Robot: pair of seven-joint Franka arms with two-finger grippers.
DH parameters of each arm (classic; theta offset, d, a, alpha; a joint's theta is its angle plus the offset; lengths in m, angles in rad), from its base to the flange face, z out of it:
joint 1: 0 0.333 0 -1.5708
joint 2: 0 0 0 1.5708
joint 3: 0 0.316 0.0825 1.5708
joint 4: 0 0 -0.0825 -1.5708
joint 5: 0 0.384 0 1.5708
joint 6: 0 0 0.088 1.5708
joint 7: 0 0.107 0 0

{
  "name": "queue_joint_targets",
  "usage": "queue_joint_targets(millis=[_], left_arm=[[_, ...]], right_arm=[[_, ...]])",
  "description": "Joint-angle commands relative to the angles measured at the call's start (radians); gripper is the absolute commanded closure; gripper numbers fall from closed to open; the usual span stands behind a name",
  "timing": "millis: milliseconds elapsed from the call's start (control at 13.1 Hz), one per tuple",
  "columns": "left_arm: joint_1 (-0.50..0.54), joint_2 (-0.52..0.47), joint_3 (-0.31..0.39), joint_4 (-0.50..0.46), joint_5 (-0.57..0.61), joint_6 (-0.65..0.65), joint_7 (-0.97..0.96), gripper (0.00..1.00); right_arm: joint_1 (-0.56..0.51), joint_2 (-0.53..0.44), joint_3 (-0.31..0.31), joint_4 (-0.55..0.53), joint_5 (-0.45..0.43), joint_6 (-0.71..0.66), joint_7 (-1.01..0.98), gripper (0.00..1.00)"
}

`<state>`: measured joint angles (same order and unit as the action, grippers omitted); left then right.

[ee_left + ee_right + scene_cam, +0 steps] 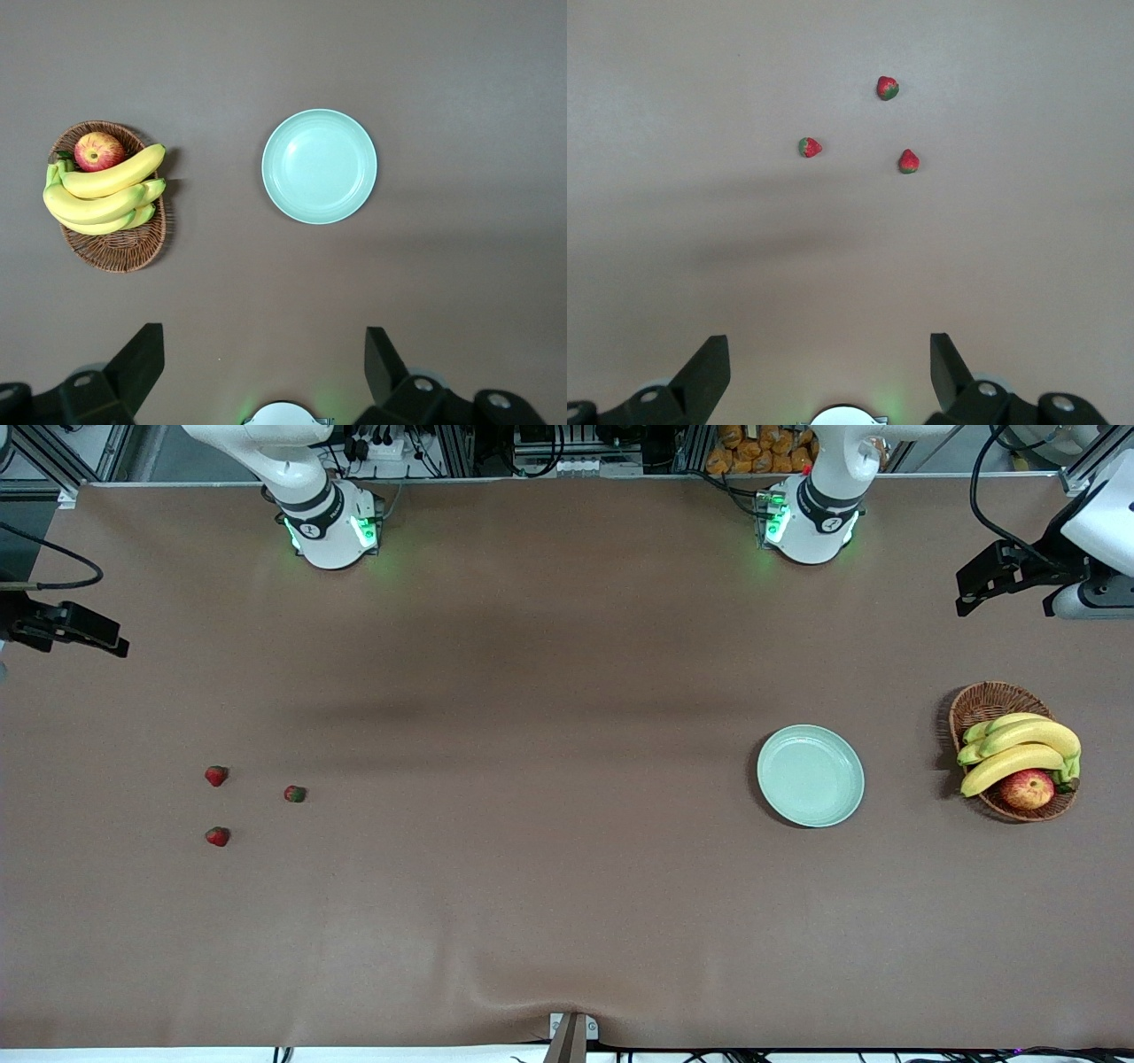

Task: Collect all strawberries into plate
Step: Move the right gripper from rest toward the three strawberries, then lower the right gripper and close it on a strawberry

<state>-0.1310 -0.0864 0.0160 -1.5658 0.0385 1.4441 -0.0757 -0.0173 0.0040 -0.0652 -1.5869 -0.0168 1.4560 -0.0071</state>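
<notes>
**Desk:** Where do the strawberries lie?

**Photographer:** Three strawberries sit on the brown table toward the right arm's end: one farthest from the front camera, one nearest it, and a third between them, slightly more toward the table's middle. All are well apart from the plate, a pale mint dish toward the left arm's end.

**Desk:** And the arms?

**Photographer:** The right gripper hangs over bare table near the berries, fingers spread wide, holding nothing. The left gripper hangs over the table near the plate, jaws likewise apart and empty (only this arm waits).

**Desk:** Anything else?

**Photographer:** A wicker basket stands beside the plate, closer to the table's end, holding bananas and an apple.
</notes>
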Motion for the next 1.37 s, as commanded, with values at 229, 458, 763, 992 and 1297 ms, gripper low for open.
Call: queue_joint_targets(millis=[229, 458, 763, 992, 1297], left_arm=[[-0.007, 0.028, -0.002, 0.029, 0.012, -0.019, 0.007, 0.00], [-0.009, 0.040, -0.005, 0.029, 0.004, -0.015, -0.002, 0.00], [-0.009, 0.045, -0.005, 0.029, 0.004, -0.010, -0.006, 0.00], [-0.006, 0.051, -0.004, 0.029, 0.006, -0.007, -0.006, 0.00], [0.002, 0.051, -0.002, 0.029, 0.006, 0.004, -0.006, 0.00]], right_arm=[[-0.001, 0.045, 0.008, -0.064, 0.000, 0.105, 0.009, 0.00], [-0.001, 0.154, 0.008, -0.070, 0.023, 0.171, 0.007, 0.00], [0.011, 0.302, 0.008, -0.071, 0.052, 0.288, 0.004, 0.00], [0.034, 0.366, 0.008, -0.131, 0.052, 0.398, 0.004, 0.00], [0.069, 0.382, 0.007, -0.330, 0.051, 0.714, 0.004, 0.00]])
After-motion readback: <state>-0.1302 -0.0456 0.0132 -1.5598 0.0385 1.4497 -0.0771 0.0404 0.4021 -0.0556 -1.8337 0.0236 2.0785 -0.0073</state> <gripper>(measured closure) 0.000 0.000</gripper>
